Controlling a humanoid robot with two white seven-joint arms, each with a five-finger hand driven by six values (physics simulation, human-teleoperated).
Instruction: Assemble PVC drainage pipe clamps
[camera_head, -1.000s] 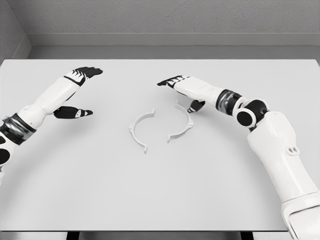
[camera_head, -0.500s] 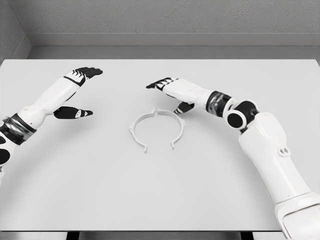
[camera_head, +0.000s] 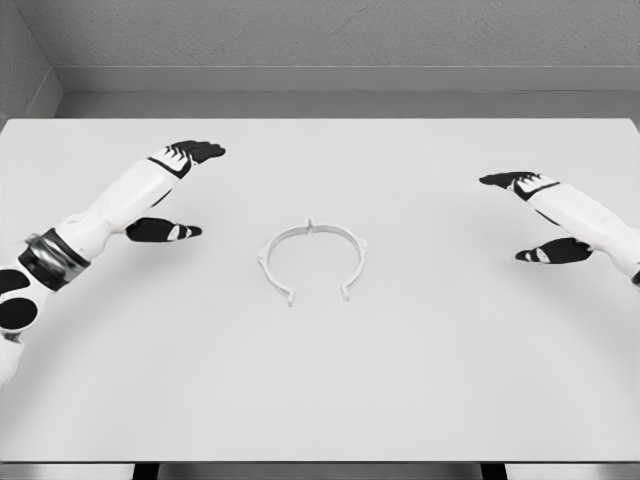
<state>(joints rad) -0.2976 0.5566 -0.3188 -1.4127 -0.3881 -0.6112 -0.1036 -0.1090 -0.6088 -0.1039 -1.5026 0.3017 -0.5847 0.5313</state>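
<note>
Two white clamp halves lie on the white table near its middle, joined at the far end into one arch with the gap facing me. My left hand hovers to the left of the arch, fingers spread, holding nothing. My right hand hovers far to the right of it, also open and empty. Neither hand touches the clamp.
A grey wall runs behind the table's far edge. The table's front edge shows at the bottom of the head view.
The right hand pushed the right clamp half against the left one, closing them into an arch, then drew back far to the right. The left hand shifted slightly toward the middle.
</note>
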